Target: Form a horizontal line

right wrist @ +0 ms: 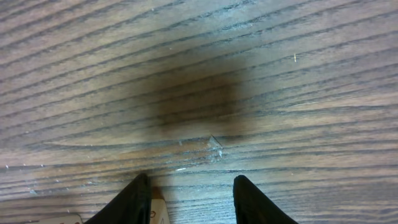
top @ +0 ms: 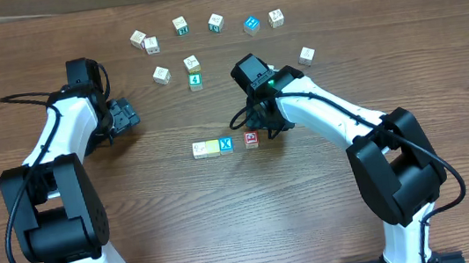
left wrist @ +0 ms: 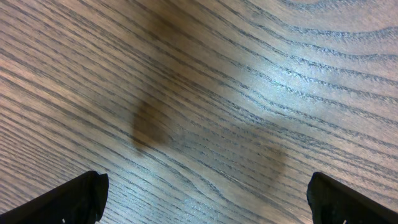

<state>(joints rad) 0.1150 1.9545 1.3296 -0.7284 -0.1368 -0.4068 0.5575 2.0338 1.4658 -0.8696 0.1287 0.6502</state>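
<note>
A: Can't read the cube letters. Right pincer (right wrist: 191, 190) cut off at the frame's bottom, tips apart over bare grained wood; hidden under its arm (top: 330, 112) from overhead.

B: Middle of the surface (top: 243, 210), touching: white cube (top: 199, 150), pale yellow cube (top: 212, 147), blue X cube (top: 225, 144); after a gap, red-faced cube (top: 251, 138). Square, wooden-looking. Left pincer (left wrist: 205, 190) spread wide, clamping nothing.

A blue cube (top: 251, 24) is sitting in a loose arc of white cubes (top: 180, 25) along the wooden table's (top: 438, 55) far side. Nearer, a green cube (top: 195, 80) is lying beside, perhaps touching, another white cube (top: 192, 64).
</note>
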